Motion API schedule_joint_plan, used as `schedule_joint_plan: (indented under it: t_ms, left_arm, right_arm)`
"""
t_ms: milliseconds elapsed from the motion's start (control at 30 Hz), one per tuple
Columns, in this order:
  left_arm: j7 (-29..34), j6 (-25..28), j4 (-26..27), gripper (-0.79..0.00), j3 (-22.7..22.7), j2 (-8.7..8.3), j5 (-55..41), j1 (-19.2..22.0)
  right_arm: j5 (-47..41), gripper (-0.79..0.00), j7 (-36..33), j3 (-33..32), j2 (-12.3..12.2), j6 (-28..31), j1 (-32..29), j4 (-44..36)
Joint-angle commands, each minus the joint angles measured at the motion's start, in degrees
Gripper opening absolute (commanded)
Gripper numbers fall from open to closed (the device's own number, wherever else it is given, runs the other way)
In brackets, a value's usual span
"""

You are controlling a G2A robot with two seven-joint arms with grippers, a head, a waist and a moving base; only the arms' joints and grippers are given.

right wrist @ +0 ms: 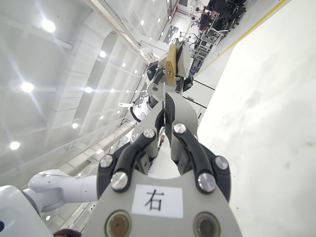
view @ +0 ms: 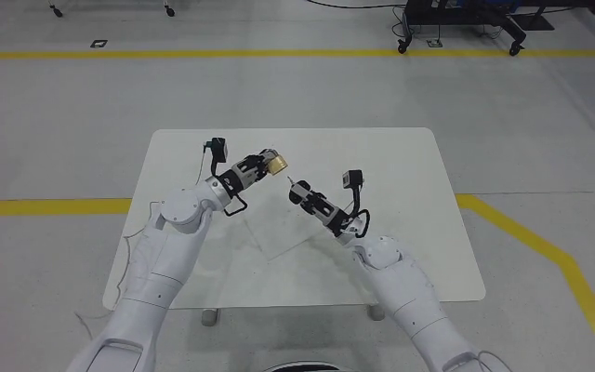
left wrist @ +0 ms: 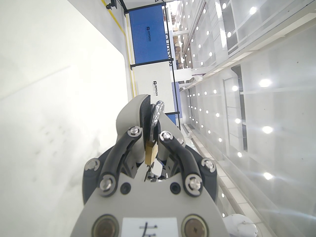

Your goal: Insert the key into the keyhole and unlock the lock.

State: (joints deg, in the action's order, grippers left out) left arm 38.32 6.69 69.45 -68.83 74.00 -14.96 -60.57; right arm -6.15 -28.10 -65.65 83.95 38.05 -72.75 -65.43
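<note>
Bright open hall with a pale floor and a yellow line [view: 297, 54] across it. In the middle is a white table [view: 409, 186], with both arms raised over it and meeting near its centre.

Left gripper [left wrist: 153, 113] is clamped on the brass padlock [right wrist: 170, 66]. The grip looks to be toward the shackle end, with the brass body sticking out toward the other arm. Right gripper [right wrist: 164, 104] is closed tight on the key [right wrist: 164, 91], head buried between the pads [right wrist: 170, 110] and the thin blade poking out at the lock. Both things are up in the air, well off the table.

From the right wrist view, the blade tip sits just short of the padlock's end face and a touch to one side. So I'd call this the line-up stage, with nothing inserted yet. I can't make out the keyhole itself, it's too small.

How I'd do it well:
- Hold the lock arm dead steady and let only the key arm make the corrections.
- Get the blade square to that end face and its flat matching the slot before pushing. Going in at an angle will just skate off the brass.
- Push slow and straight. The blade is thin and probably flexes, and the lock could pivot in a grip that's toward one end.
- Only twist once the key is fully seated, and expect the left grip to have to resist that turn.
</note>
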Motion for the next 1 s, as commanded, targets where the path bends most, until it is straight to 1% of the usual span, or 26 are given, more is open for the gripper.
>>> schedule_joint_plan:
  t_ms: [0,233,633,833,967]
  left_arm:
    - [-0.99,0.08,0.44,-0.785,0.52,0.04,1.19,-0.21]
    - [-2.16,-0.51,1.30,-0.785,0.97,0.06,2.15,-0.50]
    - [-1.68,-0.70,1.79,-0.785,1.14,-0.09,2.88,-0.55]
    - [-2.37,-1.30,1.54,-0.785,0.98,-0.20,4.09,-0.15]
    - [-1.72,-2.56,1.24,-0.785,1.07,-0.33,5.01,0.21]
  right_arm:
    - [1.30,-0.785,1.91,0.53,0.13,-0.23,0.19,-0.02]
    - [3.71,-0.785,6.31,1.55,0.38,-0.97,0.80,0.62]
    - [5.87,-0.785,9.25,2.65,0.49,-2.07,1.35,1.14]
    - [10.10,-0.785,12.39,2.71,0.32,-1.70,0.74,0.46]
    - [11.99,-0.785,12.65,3.02,0.18,-1.97,0.25,-0.19]
